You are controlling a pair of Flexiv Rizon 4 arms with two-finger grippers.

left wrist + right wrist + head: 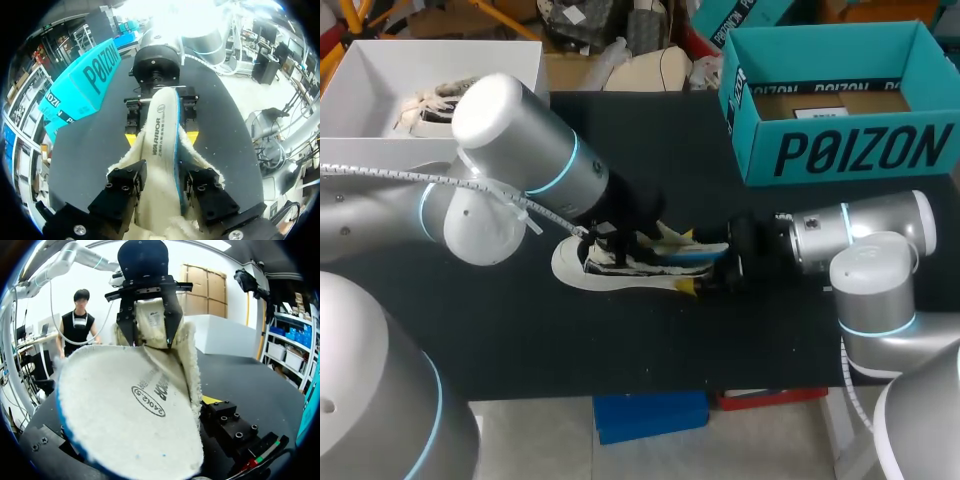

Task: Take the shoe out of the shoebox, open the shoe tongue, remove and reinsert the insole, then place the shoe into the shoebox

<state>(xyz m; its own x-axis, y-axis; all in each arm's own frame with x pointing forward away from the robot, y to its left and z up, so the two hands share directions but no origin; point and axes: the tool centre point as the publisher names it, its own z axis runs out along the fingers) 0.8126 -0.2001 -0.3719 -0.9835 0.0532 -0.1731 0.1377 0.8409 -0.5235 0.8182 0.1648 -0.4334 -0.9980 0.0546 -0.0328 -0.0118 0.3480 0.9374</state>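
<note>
A white shoe [620, 275] with dark and blue markings stands upright in the middle of the black table [520, 330]. My right gripper [692, 262] comes in from the right, its yellow tips on both sides of the shoe's end, gripping it. A fleecy white insole [160, 145] with blue edging runs out of the shoe, between the left gripper [162, 190] fingers [122, 187] and on toward the right gripper [161, 136]. In the right wrist view the insole [125, 415] fills the foreground, and the left gripper [148, 320] straddles its far end with its fingers apart.
The teal shoebox [850, 150] stands open at the back right, empty apart from paper on its floor. A white box [380, 90] at the back left holds another shoe [430, 105]. Bare table lies in front of the shoe.
</note>
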